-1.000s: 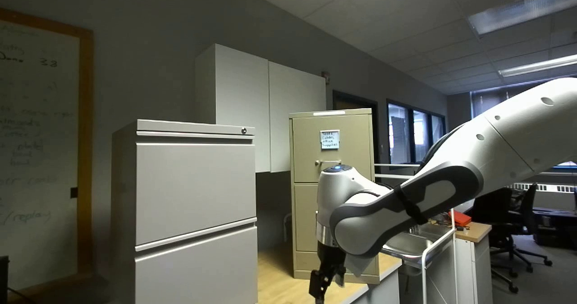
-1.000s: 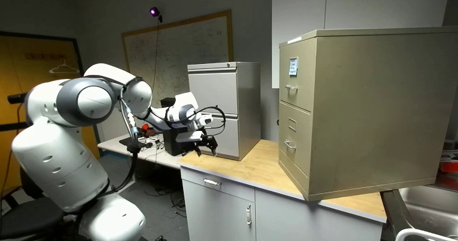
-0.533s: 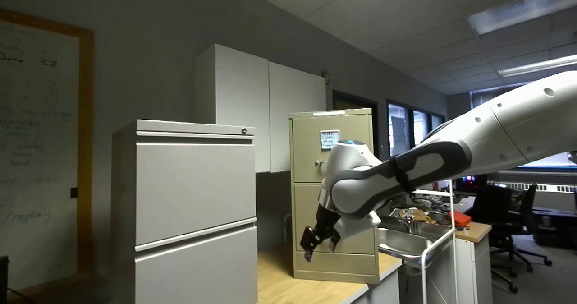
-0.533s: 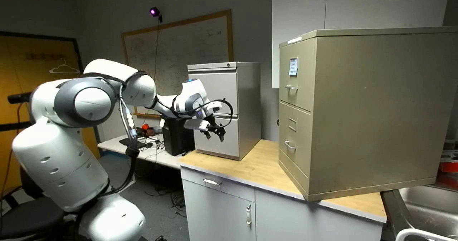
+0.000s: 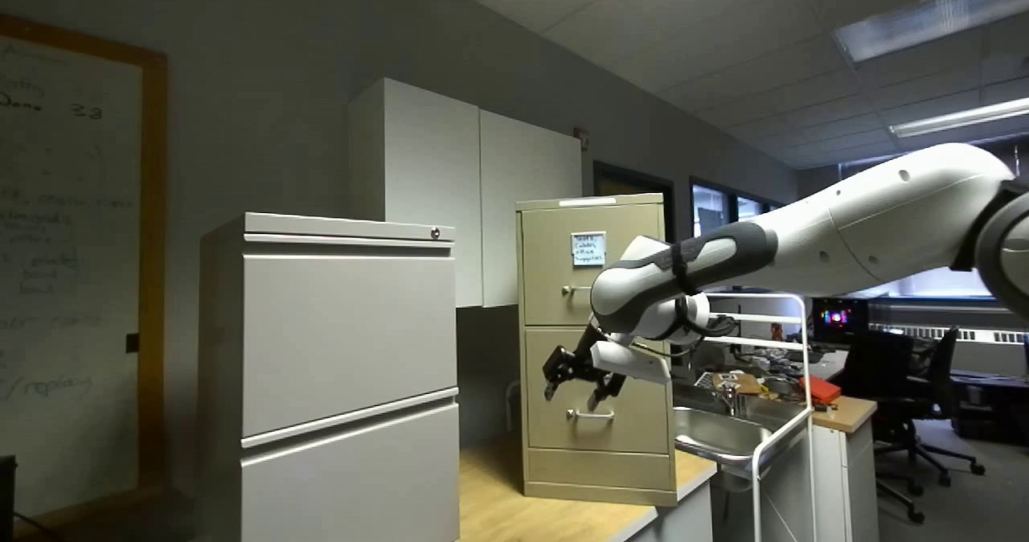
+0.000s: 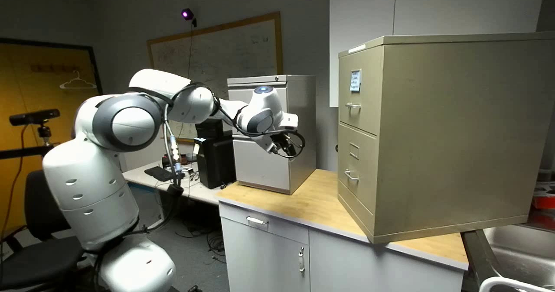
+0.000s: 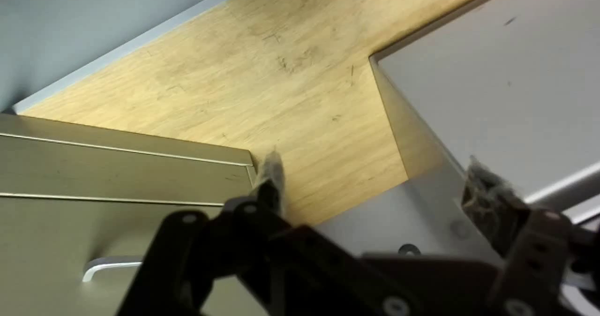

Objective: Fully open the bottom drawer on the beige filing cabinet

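The beige filing cabinet (image 5: 599,474) stands on the counter, and it also shows in an exterior view (image 6: 455,131). Its bottom drawer (image 5: 555,429) is shut, its front flush with the cabinet; the drawer also shows in an exterior view (image 6: 363,162). The drawer's metal handle (image 5: 592,416) also shows in an exterior view (image 6: 351,176). In the wrist view a beige drawer front with a handle (image 7: 112,262) lies at lower left, partly behind a finger. My gripper (image 7: 375,163) is open and empty, fingers wide apart. In both exterior views the gripper (image 5: 571,398) is in the air, apart from the handle.
A pale grey two-drawer cabinet (image 6: 260,164) stands on the same wooden counter (image 7: 281,72), close to the gripper in an exterior view. A sink (image 5: 723,436) and a white rail frame (image 5: 807,365) are beside the beige cabinet. White cupboards (image 5: 430,180) hang above.
My arm has risen and moved toward the beige cabinet, rightward in an exterior view. The gripper has tilted up from pointing down. The bottom drawer's handle, earlier hidden behind the arm, now shows.
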Robot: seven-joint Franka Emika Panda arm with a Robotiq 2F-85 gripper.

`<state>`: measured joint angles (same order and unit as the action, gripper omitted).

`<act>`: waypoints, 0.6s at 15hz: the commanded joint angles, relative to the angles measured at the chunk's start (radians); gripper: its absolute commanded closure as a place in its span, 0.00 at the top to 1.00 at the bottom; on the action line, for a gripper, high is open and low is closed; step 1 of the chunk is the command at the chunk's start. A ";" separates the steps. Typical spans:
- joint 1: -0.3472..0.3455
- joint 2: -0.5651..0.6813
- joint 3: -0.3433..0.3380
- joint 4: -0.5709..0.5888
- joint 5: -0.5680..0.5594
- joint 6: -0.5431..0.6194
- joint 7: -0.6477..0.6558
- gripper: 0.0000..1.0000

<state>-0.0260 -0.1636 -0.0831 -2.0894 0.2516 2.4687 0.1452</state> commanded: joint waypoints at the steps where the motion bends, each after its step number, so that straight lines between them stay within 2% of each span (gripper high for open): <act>1: -0.034 0.125 -0.047 0.136 0.140 -0.006 0.023 1.00; 5: -0.095 0.229 -0.083 0.239 0.284 -0.011 0.057 1.00; 9: -0.152 0.318 -0.098 0.339 0.365 -0.015 0.165 1.00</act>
<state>-0.1495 0.0756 -0.1753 -1.8592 0.5669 2.4715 0.2132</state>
